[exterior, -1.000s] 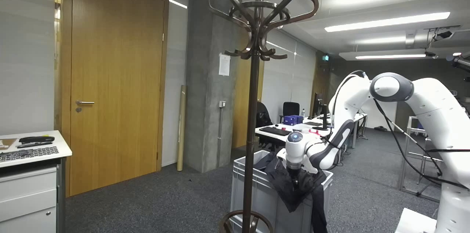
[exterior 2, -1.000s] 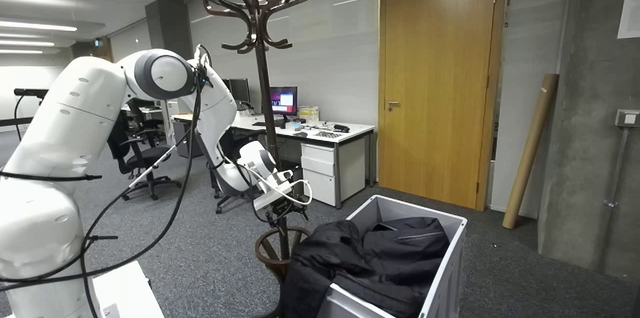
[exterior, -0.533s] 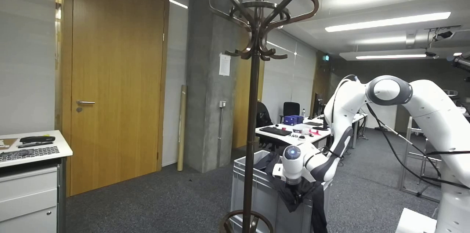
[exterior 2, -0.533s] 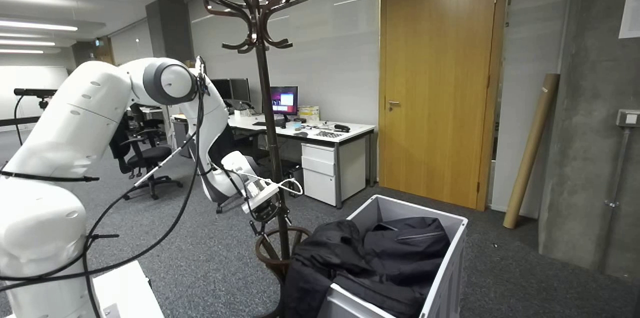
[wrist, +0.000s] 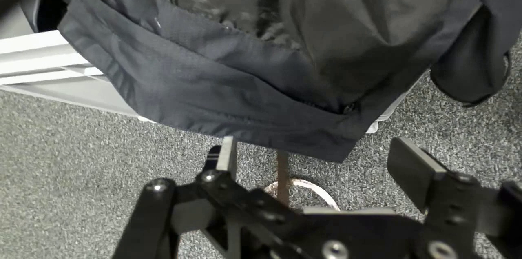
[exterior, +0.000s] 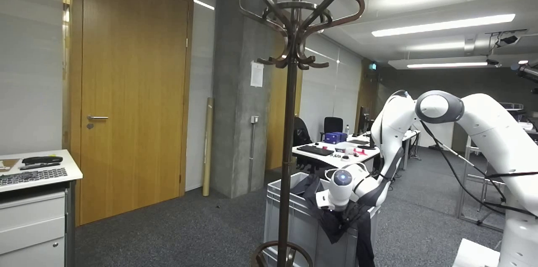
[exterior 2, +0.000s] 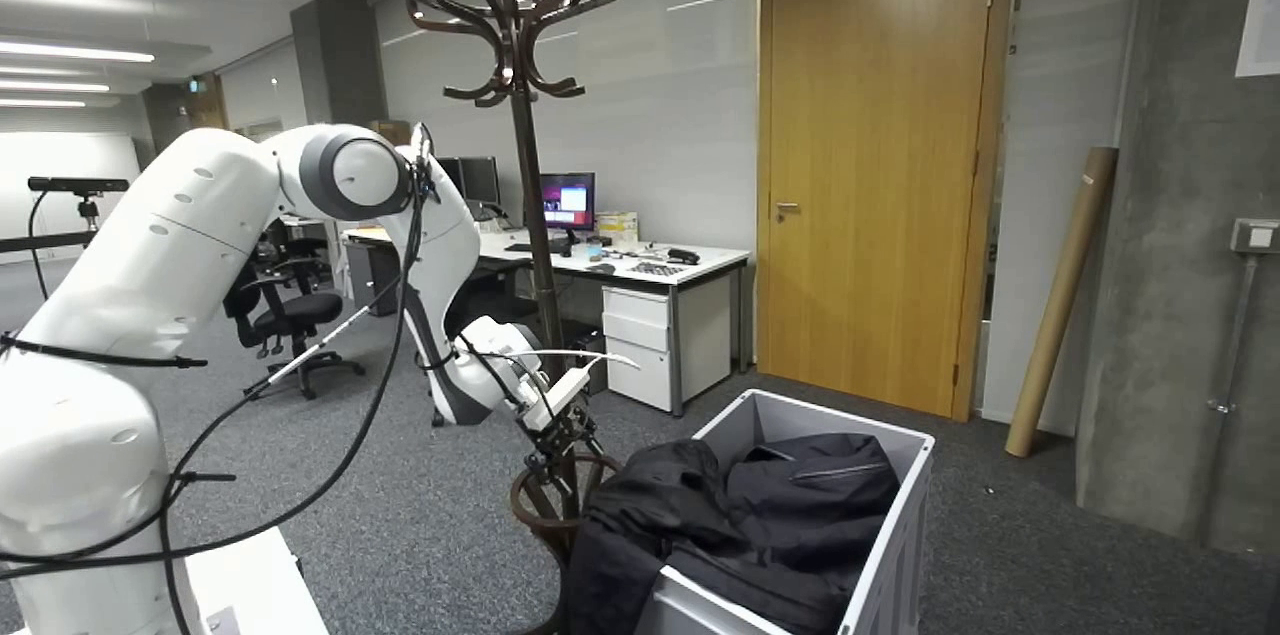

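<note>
The black metal gripper is spread wide. The dark cloth jacket looks floppy, best pinched at its hanging edge.

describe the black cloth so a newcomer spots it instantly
By the brown coat stand is a grey bin. The black cloth lies in it, near the open tool. Unlike the stand and bin, it is crumpled and droops over the side.

Dark garment — rumpled, draped over a grey crate
</note>
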`<action>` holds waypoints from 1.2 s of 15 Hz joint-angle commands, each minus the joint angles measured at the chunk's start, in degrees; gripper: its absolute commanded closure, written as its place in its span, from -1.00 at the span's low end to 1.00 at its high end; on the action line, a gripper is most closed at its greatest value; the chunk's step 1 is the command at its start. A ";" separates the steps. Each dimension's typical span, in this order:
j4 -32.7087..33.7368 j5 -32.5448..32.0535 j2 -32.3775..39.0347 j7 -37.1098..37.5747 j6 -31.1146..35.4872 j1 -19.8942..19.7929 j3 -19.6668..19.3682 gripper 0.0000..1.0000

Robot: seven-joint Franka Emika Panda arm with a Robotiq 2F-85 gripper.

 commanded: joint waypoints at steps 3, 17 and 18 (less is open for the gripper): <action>4.11 -1.11 5.35 -13.64 2.58 -4.57 0.94 -1.00; 10.22 1.92 11.09 -23.87 -0.22 -5.17 1.66 0.43; 9.95 2.34 10.72 -23.62 -0.69 -4.99 1.77 0.59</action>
